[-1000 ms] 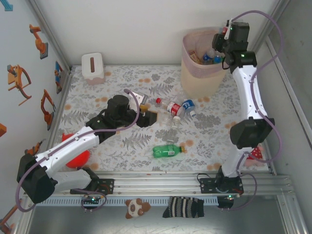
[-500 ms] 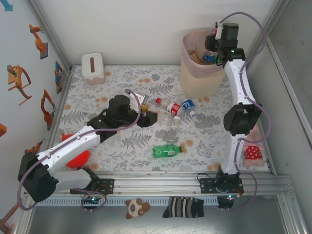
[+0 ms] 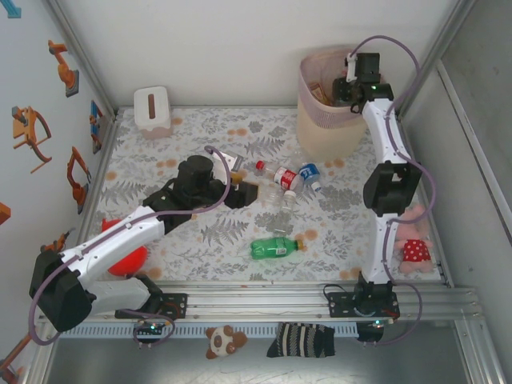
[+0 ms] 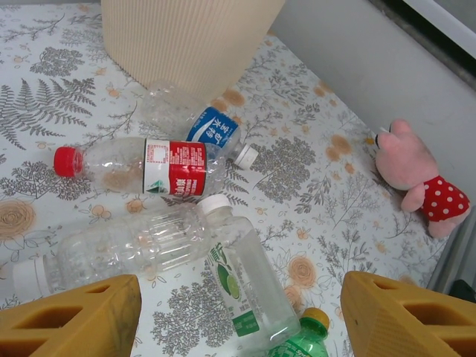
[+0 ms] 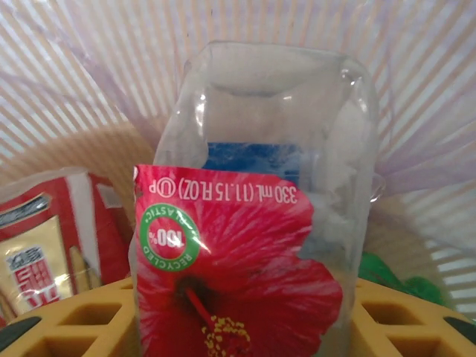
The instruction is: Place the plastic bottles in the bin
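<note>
The beige bin [image 3: 326, 120] stands at the back right. My right gripper [image 3: 346, 86] hangs over its mouth, shut on a clear bottle with a red flower label [image 5: 245, 245]; this gripper [image 5: 242, 316] has its yellow fingers [image 5: 67, 327] on both sides, and the bin's ribbed wall lies behind. My left gripper [image 3: 245, 194] stands open at mid-table, also seen as [image 4: 238, 327]. Before it lie a red-labelled bottle [image 4: 149, 163], a blue-labelled bottle [image 4: 212, 128], a ribbed clear bottle [image 4: 126, 249] and a lime-labelled bottle [image 4: 249, 282]. A green bottle [image 3: 276, 247] lies nearer the front.
A white tissue box [image 3: 152, 108] sits at the back left. A red object [image 3: 128, 260] lies under the left arm. A pink plush toy [image 3: 412, 240] rests by the right wall. White walls close in the back and both sides.
The right arm has swung left and lowered its gripper with the bottle over the bin's mouth. The left arm and the loose bottles have stayed put.
</note>
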